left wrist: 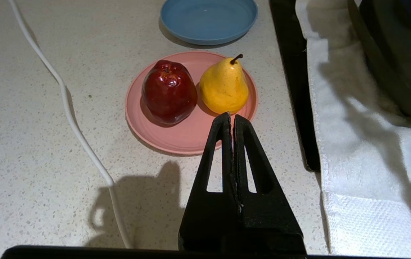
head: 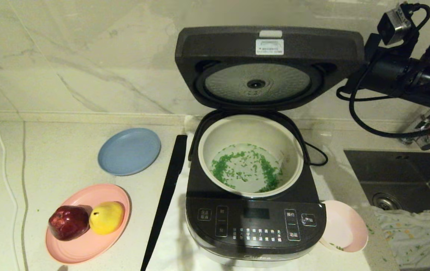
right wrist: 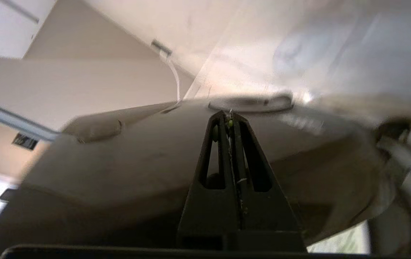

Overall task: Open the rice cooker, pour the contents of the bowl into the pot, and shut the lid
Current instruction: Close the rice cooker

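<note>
Behind the raised lid point(head: 267, 56), the right gripper point(right wrist: 230, 120) is clenched empty, tips near the lid's outer shell. A glancing push could slam it onto the pot point(head: 250, 130), where the contents point(head: 247, 167) lie. Only the right wrist view shows the tips; the head view shows the emptied bowl point(head: 345, 226).

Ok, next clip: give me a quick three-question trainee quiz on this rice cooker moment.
1. True or false: the lid of the rice cooker stands open.
2. Where are the green contents now? A) in the pot B) in the bowl C) on the blue plate
3. Fill in: the right gripper is behind the raised lid with its fingers ____; the left gripper sits parked near the pink plate.

Key: 1 true; 2 A; 3 shut.
</note>
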